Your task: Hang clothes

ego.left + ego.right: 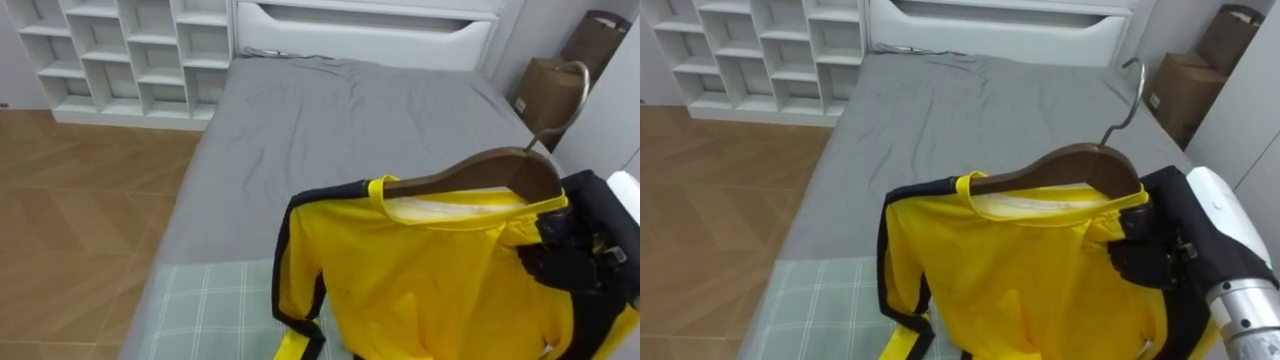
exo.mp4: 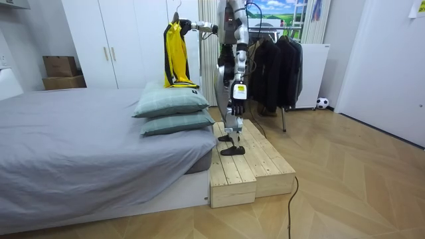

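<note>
A yellow shirt point(image 1: 430, 280) with black trim hangs on a brown wooden hanger point(image 1: 470, 170) whose metal hook point(image 1: 575, 90) points up. My right hand point(image 1: 585, 250) comes in from the right, shut on the hanger's right shoulder end through the cloth. It holds the shirt point(image 2: 174, 56) out over the pillows at the bed's end. In the room view I stand upright on a wooden platform point(image 2: 246, 166) beside the bed. My left hand point(image 2: 237, 93) hangs at my side there.
A grey bed point(image 1: 330, 130) stretches ahead, with green checked pillows point(image 2: 172, 103) under the shirt. A white shelf unit point(image 1: 130, 55) stands far left and cardboard boxes point(image 1: 545, 90) far right. A rack of dark clothes point(image 2: 279, 63) stands behind me.
</note>
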Motion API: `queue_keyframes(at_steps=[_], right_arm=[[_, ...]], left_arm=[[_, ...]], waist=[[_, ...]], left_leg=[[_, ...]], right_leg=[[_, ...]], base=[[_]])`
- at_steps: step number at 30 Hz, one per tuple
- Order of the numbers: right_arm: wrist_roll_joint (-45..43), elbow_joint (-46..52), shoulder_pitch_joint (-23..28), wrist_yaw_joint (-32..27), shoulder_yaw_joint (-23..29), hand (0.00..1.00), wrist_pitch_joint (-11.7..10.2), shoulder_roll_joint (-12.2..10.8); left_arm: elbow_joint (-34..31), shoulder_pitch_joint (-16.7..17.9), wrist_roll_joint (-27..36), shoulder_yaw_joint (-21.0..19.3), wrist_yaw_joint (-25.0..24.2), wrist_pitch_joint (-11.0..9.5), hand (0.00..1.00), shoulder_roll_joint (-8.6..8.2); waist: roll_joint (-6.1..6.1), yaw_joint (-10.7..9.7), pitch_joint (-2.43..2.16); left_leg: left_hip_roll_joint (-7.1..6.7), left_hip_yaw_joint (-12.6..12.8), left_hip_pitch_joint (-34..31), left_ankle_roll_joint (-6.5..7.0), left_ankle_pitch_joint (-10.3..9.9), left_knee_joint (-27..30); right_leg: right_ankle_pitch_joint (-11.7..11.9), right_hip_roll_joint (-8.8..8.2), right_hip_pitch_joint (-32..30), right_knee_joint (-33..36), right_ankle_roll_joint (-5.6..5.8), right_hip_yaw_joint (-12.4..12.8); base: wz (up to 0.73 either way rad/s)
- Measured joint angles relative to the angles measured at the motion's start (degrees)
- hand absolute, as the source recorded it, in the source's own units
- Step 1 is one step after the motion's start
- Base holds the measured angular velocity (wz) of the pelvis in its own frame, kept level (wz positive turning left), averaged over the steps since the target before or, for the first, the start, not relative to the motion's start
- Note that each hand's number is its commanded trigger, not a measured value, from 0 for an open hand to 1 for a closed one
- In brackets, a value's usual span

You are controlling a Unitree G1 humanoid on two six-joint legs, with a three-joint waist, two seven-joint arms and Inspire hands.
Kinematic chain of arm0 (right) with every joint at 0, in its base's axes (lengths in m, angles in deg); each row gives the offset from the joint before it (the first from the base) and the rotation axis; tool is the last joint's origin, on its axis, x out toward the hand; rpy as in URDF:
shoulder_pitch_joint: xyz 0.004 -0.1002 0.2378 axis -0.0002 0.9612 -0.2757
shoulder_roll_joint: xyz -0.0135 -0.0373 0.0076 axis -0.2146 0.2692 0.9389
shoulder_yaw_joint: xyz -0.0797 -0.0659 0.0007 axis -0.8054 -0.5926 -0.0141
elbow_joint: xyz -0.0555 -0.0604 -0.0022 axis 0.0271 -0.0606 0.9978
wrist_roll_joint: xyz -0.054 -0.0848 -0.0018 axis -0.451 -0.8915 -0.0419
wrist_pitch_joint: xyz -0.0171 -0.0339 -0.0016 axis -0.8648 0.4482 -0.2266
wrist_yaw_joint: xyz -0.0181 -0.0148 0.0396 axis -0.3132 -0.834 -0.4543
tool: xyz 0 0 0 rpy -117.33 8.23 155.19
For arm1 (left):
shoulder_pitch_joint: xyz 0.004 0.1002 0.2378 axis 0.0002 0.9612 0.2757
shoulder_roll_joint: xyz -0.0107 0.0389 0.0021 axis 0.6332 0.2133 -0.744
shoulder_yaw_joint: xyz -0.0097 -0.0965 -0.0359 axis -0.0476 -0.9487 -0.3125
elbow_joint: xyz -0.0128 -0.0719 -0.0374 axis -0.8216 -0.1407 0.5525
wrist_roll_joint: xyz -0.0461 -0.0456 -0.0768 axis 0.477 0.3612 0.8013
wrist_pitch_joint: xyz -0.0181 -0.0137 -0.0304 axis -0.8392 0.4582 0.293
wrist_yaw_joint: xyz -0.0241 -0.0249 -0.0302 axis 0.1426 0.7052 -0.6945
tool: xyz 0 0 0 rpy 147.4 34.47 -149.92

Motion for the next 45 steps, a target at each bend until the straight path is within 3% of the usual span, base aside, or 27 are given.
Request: queue_keyframes(at_steps=[7, 12, 14, 15, 17, 18, 20, 23, 24, 27, 30, 32, 33, 34, 35, 36, 37, 38, 39, 41, 42, 44, 45], right_arm=[[0.07, -0.64, 1.39, -0.13, 0.0, 1.0, 0.0, -0.43], [0.23, -4.7, 1.87, -0.12, -0.15, 1.0, -0.06, -1.14], [0.37, -7.35, 1.81, -0.1, -0.22, 1.0, 0.25, -1.48], [0.17, -7.37, 1.81, -0.1, -0.32, 1.0, 0.63, -1.67], [0.15, -7.37, 1.78, -0.1, -1.4, 1.0, 1.09, -1.71], [0.55, -7.45, 1.77, -0.11, -1.78, 1.0, 1.14, -1.51], [0.41, -7.49, 1.98, -0.13, -2.16, 1.0, 1.55, -1.58], [0.16, -7.5, 1.98, -0.14, -2.18, 1.0, 2.31, -2.12], [0.27, -7.5, 1.95, -0.13, -2.18, 1.0, 2.32, -2.26], [0.55, -7.49, 1.71, -0.27, -2.15, 1.0, 2.31, -2.4], [0.15, -7.17, 0.82, -0.24, -2.82, 1.0, 2.25, -2.5], [-0.31, -6.91, -0.73, -0.27, -3.54, 1.0, 1.84, -2.56], [-0.46, -6.86, -1.04, -0.28, -3.77, 1.0, 1.83, -2.43], [-0.72, -6.87, -2.3, -0.3, -4.48, 1.0, 1.81, -2.23], [-1.19, -6.86, -3.27, -0.67, -5.25, 1.0, 1.51, -2.31], [-1.29, -6.84, -3.58, -0.94, -5.88, 1.0, 1.48, -2.31], [-1.71, -6.83, -4.08, -1.38, -7.01, 1.0, 1.48, -2.37], [-1.83, -6.77, -4.22, -1.41, -7.76, 1.0, 1.52, -2.42], [-1.99, -6.78, -4.22, -1.37, -8.14, 1.0, 1.75, -2.41], [-2.0, -6.78, -4.34, -1.26, -9.52, 1.0, 2.13, -2.42], [-1.85, -6.81, -4.34, -1.32, -9.81, 1.0, 2.14, -2.41], [-2.45, -6.94, -4.34, -2.16, -11.22, 1.0, 2.19, -2.54], [-2.71, -6.99, -4.34, -2.42, -11.73, 1.0, 2.23, -2.6]], left_arm=[[-0.02, -0.27, -0.5, 2.06, 0.2, 0.76, 0.0, 0.29], [0.2, -1.02, -1.21, 3.31, 0.13, 1.36, 0.0, 0.94], [0.21, -1.96, -1.7, 3.16, 0.06, 1.74, 0.0, 1.51], [0.21, -2.2, -1.71, 3.16, 0.06, 1.77, 0.0, 1.67], [0.27, -2.84, -1.61, 3.29, 0.23, 1.89, 0.0, 2.52], [0.42, -3.05, -1.45, 4.09, 0.28, 2.22, 0.0, 3.07], [0.37, -4.16, -1.26, 5.42, 0.32, 2.94, 0.0, 3.63], [0.25, -5.12, -1.21, 5.43, 0.34, 5.09, 0.0, 3.22], [0.21, -5.12, -1.22, 5.44, 0.35, 5.41, 0.0, 3.07], [0.03, -4.13, -2.66, 5.96, 0.46, 7.22, 0.0, 2.69], [-0.7, -4.0, -5.77, 6.52, 0.75, 9.19, 0.0, 2.71], [-1.05, -3.97, -8.85, 6.5, 1.58, 11.09, 0.0, 3.08], [-1.38, -3.81, -9.35, 6.53, 1.66, 11.73, 0.0, 3.09], [-2.11, -3.05, -10.07, 6.76, 1.69, 12.88, 0.0, 2.77], [-2.11, -2.77, -11.31, 6.83, 1.7, 14.42, 0.0, 2.41], [-2.11, -2.68, -11.84, 6.81, 1.72, 15.04, 0.0, 2.27], [-2.11, -2.53, -11.88, 6.78, 1.75, 15.75, 0.0, 2.07], [-2.11, -2.47, -11.88, 6.69, 1.81, 16.0, 0.0, 1.94], [-2.12, -2.49, -11.88, 6.7, 1.83, 16.11, 0.0, 1.92], [-2.19, -2.46, -11.82, 6.67, 3.45, 17.0, 0.0, 1.48], [-2.29, -2.47, -11.72, 6.67, 4.07, 17.1, 0.0, 1.26], [-3.6, -2.47, -11.66, 6.44, 6.21, 17.21, 0.0, 0.81], [-4.06, -2.47, -11.66, 6.41, 6.75, 17.2, 0.0, 0.74]], waist=[[0.19, -0.28, -0.02], [-0.09, -1.21, -0.09], [-0.21, -0.77, 0.04], [-0.16, -0.34, 0.13], [0.22, 0.95, 0.32], [0.58, 0.94, 0.71], [0.84, -0.49, 0.57], [1.34, -2.14, 0.45], [1.42, -2.44, 0.16], [1.84, -3.79, 0.2], [2.52, -4.46, 0.26], [2.07, -4.84, -0.03], [1.98, -4.8, -0.07], [2.18, -4.71, 0.03], [2.41, -4.74, 0.06], [2.35, -4.73, 0.04], [1.97, -4.54, 0.05], [1.93, -4.57, 0.04], [1.96, -4.5, 0.02], [1.65, -4.26, 0.07], [1.7, -4.25, 0.05], [1.92, -4.05, 0.1], [1.93, -3.83, 0.11]], left_leg=[[0.63, 3.59, 0.08, 0.27, -0.26, -0.05], [1.95, 9.99, 0.16, 0.15, -0.61, -0.04], [3.36, 17.52, 0.58, -0.15, -0.8, -0.12], [3.7, 19.43, 0.82, -0.33, -0.92, -0.17], [5.22, 27.54, 1.69, -1.05, -1.72, -0.32], [5.84, 30.67, 1.98, -1.2, -2.67, -0.15], [6.16, 34.04, 2.52, -1.47, -3.65, 0.0], [6.36, 37.87, 4.19, -2.13, -4.62, 0.73], [6.65, 38.26, 4.23, -2.3, -4.91, 1.27], [7.92, 39.86, 4.84, -3.19, -5.8, 4.26], [9.69, 41.18, 4.59, -4.13, -7.74, 7.97], [12.13, 42.74, 2.77, -5.06, -8.39, 16.46], [13.47, 42.58, 1.82, -5.06, -8.1, 20.34], [15.79, 41.89, 0.34, -4.85, -6.77, 27.4], [17.25, 40.43, -1.21, -4.65, -4.21, 32.67], [17.51, 39.83, -1.85, -4.42, -2.71, 34.48], [17.14, 37.49, -3.47, -3.84, -0.88, 35.89], [15.07, 32.83, -5.1, -3.56, -1.89, 34.23], [14.12, 30.39, -5.9, -3.54, -2.4, 32.89], [9.74, 21.29, -7.74, -3.91, -3.33, 24.76], [8.53, 18.83, -7.78, -3.91, -3.33, 22.1], [4.41, 10.42, -7.79, -4.11, -3.18, 12.15], [3.64, 9.21, -7.75, -4.12, -3.14, 10.37]], right_leg=[[0.12, 0.28, -1.81, 1.48, 0.13, 2.36], [1.0, 1.1, -5.27, 2.88, -0.04, 5.52], [2.02, 0.93, -8.17, 3.99, -0.55, 3.15], [2.46, 0.9, -8.85, 4.18, -1.02, 1.17], [4.71, 0.5, -10.62, 4.18, -3.03, -8.5], [4.97, 0.14, -11.0, 4.4, -3.46, -12.91], [4.49, -0.32, -12.23, 5.95, -3.6, -15.58], [3.24, -0.45, -12.88, 8.18, -3.66, -15.33], [3.16, -0.3, -12.98, 8.27, -3.77, -15.31], [2.8, 0.2, -13.42, 8.8, -5.79, -15.16], [0.62, 0.71, -14.14, 10.9, -6.15, -14.72], [-2.08, 1.02, -15.35, 13.43, -6.1, -12.17], [-2.3, 1.24, -15.54, 14.01, -6.23, -11.31], [-2.58, 1.74, -15.6, 14.95, -6.48, -9.39], [-2.78, 2.34, -15.65, 15.48, -6.93, -7.25], [-2.78, 2.46, -15.8, 15.74, -7.06, -5.83], [-2.56, 2.69, -15.59, 15.77, -7.54, -2.76], [-2.18, 3.13, -15.76, 15.12, -7.87, -0.37], [-1.72, 3.49, -15.82, 14.53, -7.73, 0.84], [0.24, 5.07, -16.19, 12.07, -7.38, 6.26], [0.93, 5.56, -16.27, 11.26, -7.39, 7.72], [3.77, 8.62, -16.62, 8.6, -8.2, 15.97], [4.31, 9.35, -16.72, 8.37, -8.23, 18.04]], base=[[-0.21], [-0.51], [-1.14], [-1.64], [-1.95], [-1.5], [-0.92], [-0.65], [-0.45], [-0.28], [-0.18], [-0.37], [-0.55], [-0.8], [-0.91], [-1.04], [-1.07], [-1.06], [-1.03], [-1.11], [-1.16], [-1.18], [-1.31]])
